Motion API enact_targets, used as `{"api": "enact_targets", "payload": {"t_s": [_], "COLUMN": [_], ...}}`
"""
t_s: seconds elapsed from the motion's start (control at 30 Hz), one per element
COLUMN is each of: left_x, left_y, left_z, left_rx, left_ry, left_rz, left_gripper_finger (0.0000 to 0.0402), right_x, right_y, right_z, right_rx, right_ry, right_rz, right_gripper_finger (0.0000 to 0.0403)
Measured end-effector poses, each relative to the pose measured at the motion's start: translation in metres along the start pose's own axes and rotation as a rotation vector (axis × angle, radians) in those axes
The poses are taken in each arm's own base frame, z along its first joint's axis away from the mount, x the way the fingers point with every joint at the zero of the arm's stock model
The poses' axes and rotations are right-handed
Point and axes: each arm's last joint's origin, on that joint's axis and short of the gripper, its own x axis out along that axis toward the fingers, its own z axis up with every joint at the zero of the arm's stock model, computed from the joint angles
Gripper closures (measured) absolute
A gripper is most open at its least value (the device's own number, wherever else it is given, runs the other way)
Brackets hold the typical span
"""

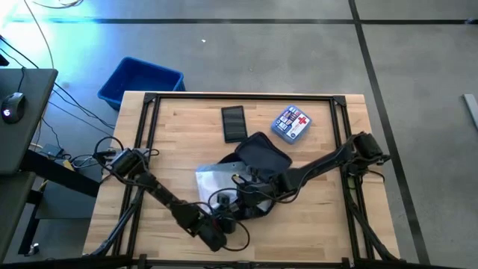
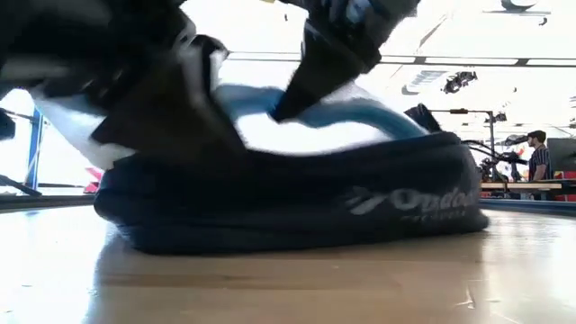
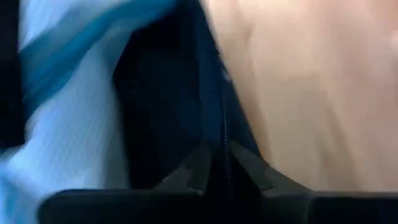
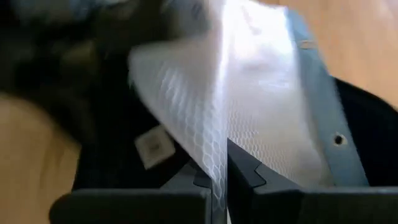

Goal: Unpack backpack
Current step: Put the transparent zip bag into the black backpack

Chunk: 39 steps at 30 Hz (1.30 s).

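Both hands are buried in the work here. The right hand (image 4: 221,177) is pinched tight on a pale mesh pouch (image 4: 249,124) with a blue edge, the fabric running straight up out of its closed fingers. The backpack (image 1: 261,158) lies slumped mid-bench, directly under and around both hands. The left hand (image 3: 221,177), right alongside it, has its fingers shut on the dark lip of the backpack by the zipper, looks like it is pinning the bag down. Beyond the hands on the bench (image 1: 179,134), a black phone-like slab (image 1: 234,123) and a small first-aid pouch (image 1: 291,124) already lie well clear of the bag, so by my read the unpacking is well under way. The mesh pouch is only partly out; whether more sits inside, the bag hides.
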Motion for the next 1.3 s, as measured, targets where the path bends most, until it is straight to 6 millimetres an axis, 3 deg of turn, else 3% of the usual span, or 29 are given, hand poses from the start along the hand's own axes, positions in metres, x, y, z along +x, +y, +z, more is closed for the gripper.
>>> {"api": "enact_targets", "payload": {"t_s": [0.27, 0.53, 0.83, 1.03, 1.3], "left_x": [-0.017, -0.034, -0.045, -0.049, -0.081], "left_y": [-0.003, 0.006, 0.010, 0.011, 0.003], "left_z": [-0.029, -0.041, -0.039, -0.037, -0.003], "left_rx": [-0.033, -0.096, -0.105, -0.074, 0.075], "left_ry": [0.173, 0.231, 0.189, 0.139, -0.047], "left_rz": [0.117, 0.243, 0.289, 0.350, 0.455], "left_gripper_finger": [0.0401, 0.0401, 0.0401, 0.0401, 0.0401], "right_x": [0.025, 0.019, 0.013, 0.016, 0.040], "right_y": [0.012, 0.029, 0.041, 0.048, 0.047], "right_z": [-0.036, -0.045, -0.048, -0.044, -0.053], "right_rx": [-0.125, -0.204, -0.052, -0.017, -0.013], "right_ry": [0.145, 0.211, 0.312, 0.267, 0.291], "right_rz": [0.163, 0.251, 0.477, 0.555, 0.565], "right_gripper_finger": [0.0403, 0.0403, 0.0403, 0.0403, 0.0403]}}
